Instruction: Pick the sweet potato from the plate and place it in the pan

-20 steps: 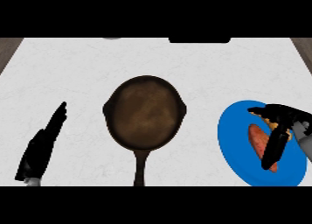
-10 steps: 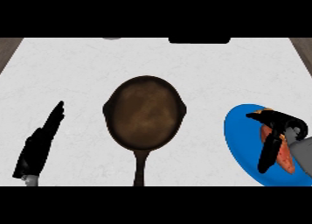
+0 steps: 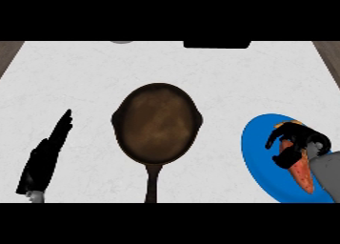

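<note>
The right hand (image 3: 296,143) is curling its fingers around the orange sweet potato (image 3: 303,175) over the blue plate (image 3: 260,157). The pan (image 3: 157,125) is sitting mid-table (image 3: 228,81). The left hand (image 3: 49,153) is resting with fingers straight.

You see the white counter (image 3: 81,81) lit evenly and brightly, with no glare and only faint grey mottling. The light source does not show. Shadows are almost lacking: the pan (image 3: 157,125) and the blue plate (image 3: 255,157) cast next to none. The pan's brown inside shows a soft, dull sheen. The far wooden edges look darker.
</note>
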Controlling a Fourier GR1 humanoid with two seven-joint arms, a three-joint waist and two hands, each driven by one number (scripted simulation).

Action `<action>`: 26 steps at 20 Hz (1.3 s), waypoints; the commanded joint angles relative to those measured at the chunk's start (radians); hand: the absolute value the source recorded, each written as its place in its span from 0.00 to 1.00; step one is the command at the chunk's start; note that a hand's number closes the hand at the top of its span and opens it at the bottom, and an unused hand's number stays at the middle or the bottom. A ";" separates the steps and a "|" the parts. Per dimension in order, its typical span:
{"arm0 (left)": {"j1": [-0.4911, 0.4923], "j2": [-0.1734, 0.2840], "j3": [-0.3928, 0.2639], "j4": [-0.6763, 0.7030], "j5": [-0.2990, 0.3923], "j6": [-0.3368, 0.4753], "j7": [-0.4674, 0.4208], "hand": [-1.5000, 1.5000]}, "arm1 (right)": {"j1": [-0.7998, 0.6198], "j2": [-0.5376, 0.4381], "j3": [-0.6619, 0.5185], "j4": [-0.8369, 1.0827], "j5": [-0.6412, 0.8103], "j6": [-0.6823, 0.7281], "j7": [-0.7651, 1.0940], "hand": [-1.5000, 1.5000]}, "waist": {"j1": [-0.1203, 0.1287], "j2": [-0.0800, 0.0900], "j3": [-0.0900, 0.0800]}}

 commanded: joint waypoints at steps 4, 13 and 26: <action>0.011 -0.009 0.010 -0.011 -0.022 -0.012 0.000 0.50 | 0.047 0.052 -0.062 0.029 -0.027 0.009 -0.061 1.00 | 0.000 0.009 0.013; 0.015 -0.028 0.020 -0.023 -0.026 -0.031 -0.002 0.50 | 0.066 -0.005 -0.010 -0.151 0.229 -0.126 -0.204 1.00 | 0.000 0.008 0.014; 0.031 -0.012 0.028 -0.060 -0.021 -0.052 0.016 0.50 | -0.063 0.031 0.043 -0.417 0.604 -0.624 -0.411 1.00 | 0.012 0.005 0.014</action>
